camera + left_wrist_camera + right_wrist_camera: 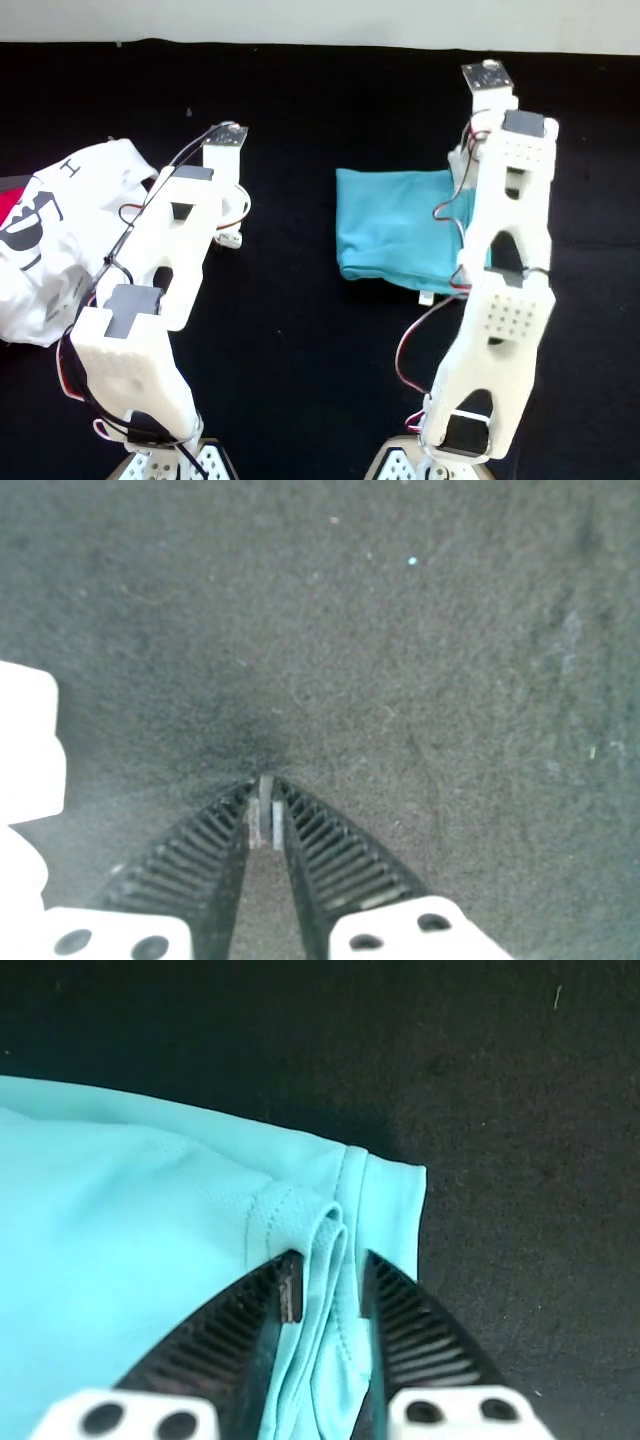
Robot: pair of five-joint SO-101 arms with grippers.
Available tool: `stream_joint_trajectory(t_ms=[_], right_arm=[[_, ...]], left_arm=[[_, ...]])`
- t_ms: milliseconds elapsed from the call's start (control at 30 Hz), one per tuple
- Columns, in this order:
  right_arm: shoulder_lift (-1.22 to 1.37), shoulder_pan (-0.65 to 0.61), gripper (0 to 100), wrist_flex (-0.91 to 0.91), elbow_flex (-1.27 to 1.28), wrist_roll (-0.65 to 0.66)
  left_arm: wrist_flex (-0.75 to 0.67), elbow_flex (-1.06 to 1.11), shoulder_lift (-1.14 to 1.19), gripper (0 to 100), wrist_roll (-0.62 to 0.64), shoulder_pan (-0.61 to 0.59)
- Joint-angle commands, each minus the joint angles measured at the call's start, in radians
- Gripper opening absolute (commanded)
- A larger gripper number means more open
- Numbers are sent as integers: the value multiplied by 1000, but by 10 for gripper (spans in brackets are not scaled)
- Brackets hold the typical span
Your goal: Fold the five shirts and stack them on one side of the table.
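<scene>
The folded teal shirt (395,225) lies flat at 3 o'clock from the middle of the bench (290,330). Its stitched hem corner is bunched into a ridge between the open right fingers (250,1325), with open black felt past that edge. The ribbed left fingers (215,845) are clenched tip to tip over fuzzy bench, and a crumpled white printed shirt is heaped at 9 o'clock, well apart.
</scene>
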Motion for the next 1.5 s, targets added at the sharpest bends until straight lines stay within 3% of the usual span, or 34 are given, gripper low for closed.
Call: stream_joint_trajectory(t_ms=[0,267,400,767,933,1100,1467], right_arm=[[82,-8,130,81,-239,-9],[265,-7,122,111,-427,-8],[271,15,0,105,-492,-6],[278,97,5,107,-605,38],[268,70,25,176,-615,46],[255,-16,153,306,-656,6],[360,-70,156,254,-653,-34]], left_arm=[[2,-18,8,9,-9,-1],[2,-18,8,9,-9,-1],[2,-18,8,9,-9,-1],[2,-18,8,9,-9,-1],[2,-18,8,9,-9,-1],[2,-18,8,9,-9,-1],[2,-18,8,9,-9,-1]])
